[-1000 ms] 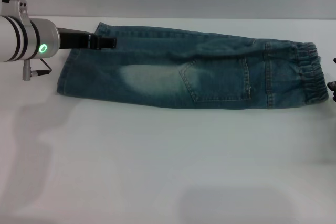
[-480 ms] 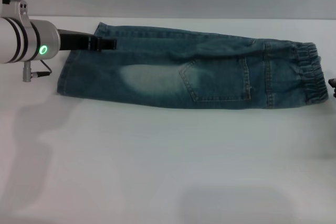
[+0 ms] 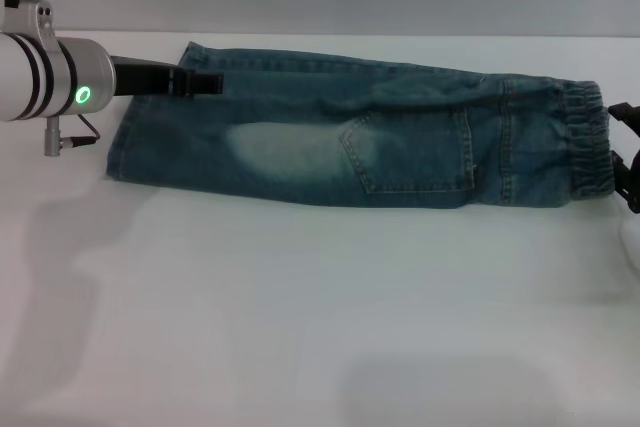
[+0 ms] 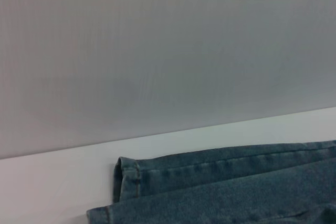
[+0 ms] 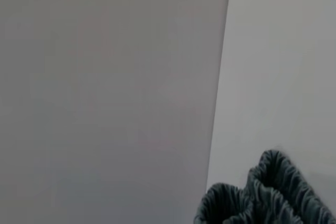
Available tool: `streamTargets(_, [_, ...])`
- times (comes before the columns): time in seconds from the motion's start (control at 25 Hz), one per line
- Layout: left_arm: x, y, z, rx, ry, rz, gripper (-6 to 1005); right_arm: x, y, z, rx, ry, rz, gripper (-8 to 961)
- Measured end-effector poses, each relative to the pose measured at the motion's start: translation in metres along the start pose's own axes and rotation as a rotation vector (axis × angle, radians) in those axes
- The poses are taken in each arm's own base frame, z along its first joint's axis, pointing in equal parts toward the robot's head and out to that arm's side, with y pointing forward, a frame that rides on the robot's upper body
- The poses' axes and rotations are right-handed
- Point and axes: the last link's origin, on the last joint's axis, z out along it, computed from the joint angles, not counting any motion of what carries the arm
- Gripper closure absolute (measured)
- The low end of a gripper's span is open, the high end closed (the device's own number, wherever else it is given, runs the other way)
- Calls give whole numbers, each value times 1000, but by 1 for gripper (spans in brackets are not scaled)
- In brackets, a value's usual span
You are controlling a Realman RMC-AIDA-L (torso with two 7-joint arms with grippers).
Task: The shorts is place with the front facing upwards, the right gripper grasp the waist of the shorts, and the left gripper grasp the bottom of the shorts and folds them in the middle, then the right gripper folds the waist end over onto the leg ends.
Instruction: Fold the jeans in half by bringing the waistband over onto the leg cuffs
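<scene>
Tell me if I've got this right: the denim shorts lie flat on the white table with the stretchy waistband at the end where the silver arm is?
Not quite. In the head view, the shorts do lie on the white table, but the waistband is at the opposite end; the silver arm's left gripper is at the leg hems.

Silver-white round left arm (image 3: 45, 77) with black bands and a lit green ring, reaching in level from the left edge of the head view. Black two-finger claw of the left gripper (image 3: 205, 82) stretched out flat at its end, fingers spread wide apart over the far leg-end corner of the blue denim shorts (image 3: 360, 137); not clamped on the cloth. Small black finger parts of the right gripper (image 3: 625, 162) poking in at the right edge, one dark piece higher and one lower, spread apart, just beside the gathered waistband. Rest of the right arm out of view. Neither wrist view shows any fingers.
</scene>
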Motion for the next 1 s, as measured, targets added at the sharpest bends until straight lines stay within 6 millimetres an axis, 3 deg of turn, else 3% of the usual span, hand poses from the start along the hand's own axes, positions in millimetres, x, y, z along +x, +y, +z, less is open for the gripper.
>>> streamTargets(1.0, [3,0,0,-1,4,4,148,-2,-1,7,44,-10,-8,234])
